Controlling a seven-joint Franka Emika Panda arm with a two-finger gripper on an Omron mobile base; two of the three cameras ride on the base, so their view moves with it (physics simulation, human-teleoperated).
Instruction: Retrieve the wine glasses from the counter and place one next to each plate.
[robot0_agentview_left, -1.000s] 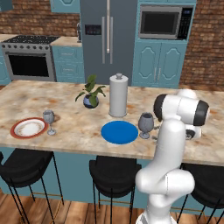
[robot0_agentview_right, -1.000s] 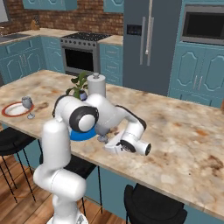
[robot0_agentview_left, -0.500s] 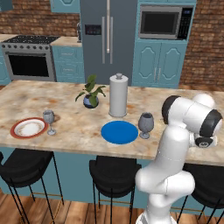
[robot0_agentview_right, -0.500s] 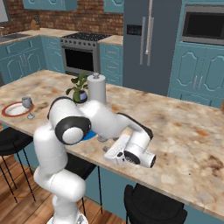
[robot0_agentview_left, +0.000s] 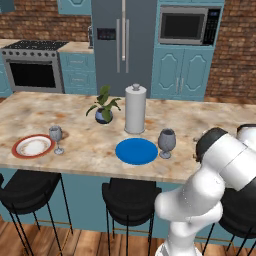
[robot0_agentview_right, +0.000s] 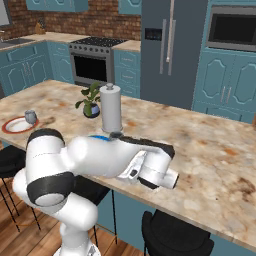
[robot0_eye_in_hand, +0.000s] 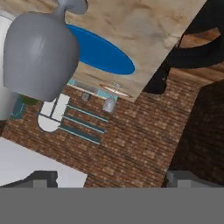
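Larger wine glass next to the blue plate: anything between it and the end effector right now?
Nothing visible. In the hand view the larger wine glass sits ahead of the open end effector with no object between them. It stands on the counter right beside the blue plate.

The mottled stone counter (robot0_agentview_left: 80, 117) carries a red-rimmed plate (robot0_agentview_left: 33, 146) with a small glass (robot0_agentview_left: 56, 138) just beside it at left. Farther right lie a blue plate (robot0_agentview_left: 136, 151), larger glass (robot0_agentview_left: 166, 143), plant pot (robot0_agentview_left: 103, 111) and paper-towel roll (robot0_agentview_left: 135, 109).
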